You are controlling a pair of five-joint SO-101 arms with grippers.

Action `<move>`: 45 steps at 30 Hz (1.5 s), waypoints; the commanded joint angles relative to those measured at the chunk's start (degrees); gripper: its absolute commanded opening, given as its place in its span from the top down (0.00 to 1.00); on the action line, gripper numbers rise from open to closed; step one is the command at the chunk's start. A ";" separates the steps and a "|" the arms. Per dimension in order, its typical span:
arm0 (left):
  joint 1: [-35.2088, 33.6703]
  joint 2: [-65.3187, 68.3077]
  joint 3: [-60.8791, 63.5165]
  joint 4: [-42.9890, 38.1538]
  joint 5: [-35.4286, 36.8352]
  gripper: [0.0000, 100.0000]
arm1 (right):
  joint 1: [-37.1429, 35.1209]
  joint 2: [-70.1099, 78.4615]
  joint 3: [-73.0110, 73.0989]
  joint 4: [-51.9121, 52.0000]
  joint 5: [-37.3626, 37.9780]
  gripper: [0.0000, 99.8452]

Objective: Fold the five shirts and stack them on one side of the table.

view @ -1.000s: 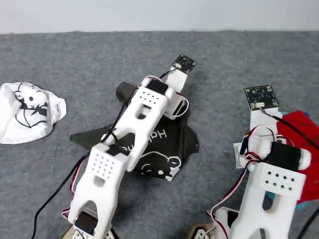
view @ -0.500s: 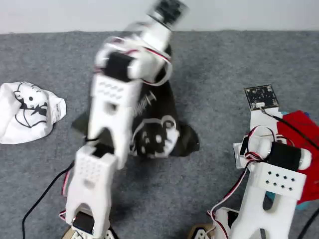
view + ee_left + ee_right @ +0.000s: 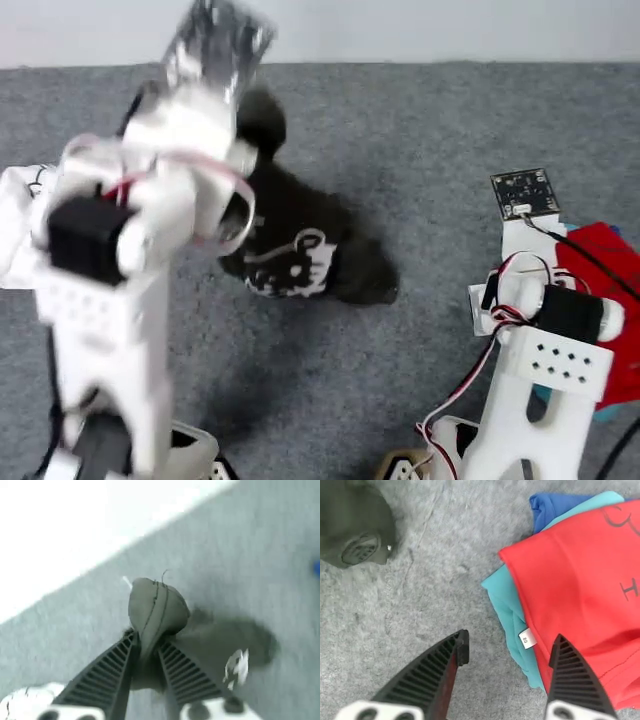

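My left gripper (image 3: pixel 147 642) is shut on a bunched fold of the black shirt (image 3: pixel 157 607), held up off the grey table. In the high view the raised left arm (image 3: pixel 150 230) stands over the table's left half, and the black shirt (image 3: pixel 300 250) trails from it down to the middle of the table with its white print showing. A crumpled white shirt (image 3: pixel 12 215) lies at the far left, mostly behind that arm. My right gripper (image 3: pixel 512 650) hangs open over bare carpet beside a stack: red shirt (image 3: pixel 580 580) on a teal shirt (image 3: pixel 502 595) on a blue shirt (image 3: pixel 550 507).
The stack's red top (image 3: pixel 605 265) sits at the table's right edge, partly under the right arm (image 3: pixel 545 340). A white wall runs along the table's far edge (image 3: pixel 450 62). Bare grey carpet (image 3: pixel 450 130) stretches between the black shirt and the stack.
The left arm has risen and swung left and back with the black shirt, pulling it up from lying flat into a hanging bunch. The right arm has stayed still.
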 commanded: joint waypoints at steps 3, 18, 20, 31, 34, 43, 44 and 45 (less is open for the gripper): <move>-0.53 -25.85 33.63 1.23 -13.27 0.99 | -0.48 -0.84 -0.26 -0.84 0.53 0.73; -10.55 -45.36 68.70 0.97 -17.49 0.99 | -20.09 0.75 5.36 -13.05 0.18 0.73; -10.29 -45.36 70.99 0.88 -18.37 0.99 | -25.80 4.79 5.10 -16.66 0.18 0.73; -15.12 -45.80 69.05 0.88 -21.27 0.99 | -50.24 44.18 -30.86 -12.44 -2.99 0.73; -25.41 -45.80 61.85 0.26 -21.27 0.99 | -49.71 54.99 -42.46 -11.12 -5.89 0.73; -32.35 -45.80 56.66 -0.44 -21.19 0.99 | -49.10 82.77 -68.40 -5.14 -6.77 0.73; -32.26 -45.80 56.66 -0.44 -21.19 0.99 | -48.75 85.23 -70.51 -4.70 -6.77 0.73; -32.26 -45.80 56.66 -0.44 -21.19 0.99 | -48.48 87.34 -72.44 -4.18 -6.77 0.73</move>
